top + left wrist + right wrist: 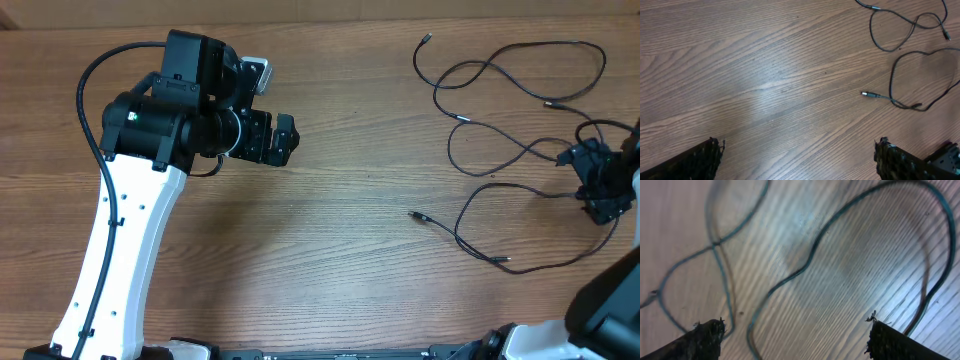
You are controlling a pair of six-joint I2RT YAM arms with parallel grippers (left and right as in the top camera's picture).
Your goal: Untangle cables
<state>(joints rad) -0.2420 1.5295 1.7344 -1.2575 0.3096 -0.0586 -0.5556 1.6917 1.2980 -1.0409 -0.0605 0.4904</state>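
Several thin black cables (pixel 500 140) lie in loose loops on the right half of the wooden table, their metal-tipped plug ends spread apart; one plug end (pixel 414 214) lies near the middle. In the left wrist view the cables (pixel 900 60) lie at the upper right, far from the fingers. My left gripper (pixel 799 157) is open and empty over bare wood at the upper left of the table (pixel 283 140). My right gripper (pixel 795 340) is open, low over the cable loops (pixel 810 255) at the right edge (pixel 597 180); cable strands run between and beside its fingers, not gripped.
The wooden table (pixel 330 270) fills the overhead view. The left arm's white link (pixel 120 260) crosses the lower left. The right arm's elbow shows at the lower right corner (pixel 610 300).
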